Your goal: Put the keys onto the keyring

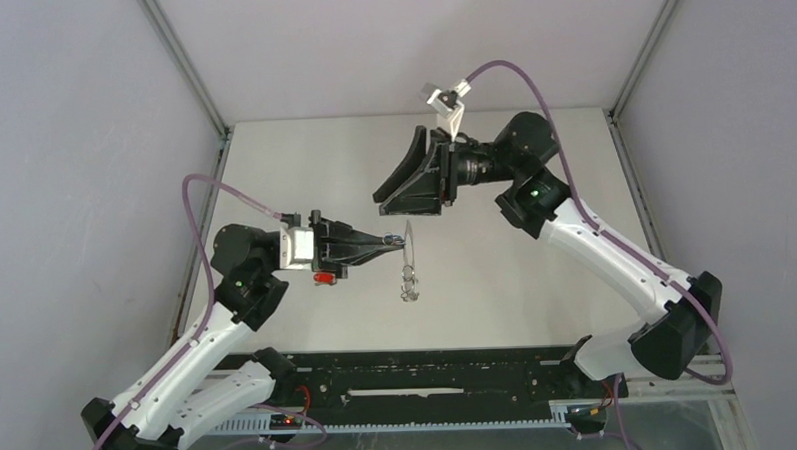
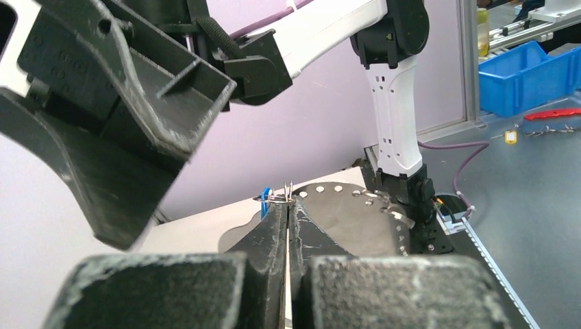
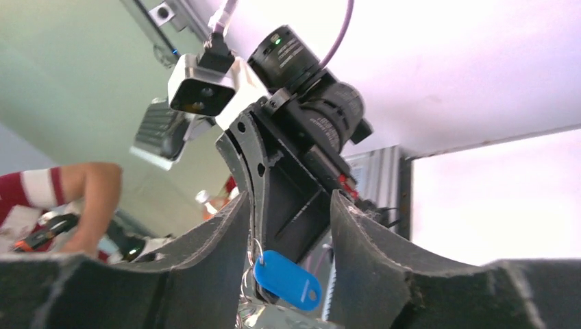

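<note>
Grey thin metal keyring was pinched by the tightly closed left fingers, above the desk. Blue-headed key was right at their tips. Right fingers were parted, empty, nearby.

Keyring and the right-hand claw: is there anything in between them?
Nothing. In the top view only bare table shows between the keyring, pinched by the left gripper, and the open right gripper.
</note>
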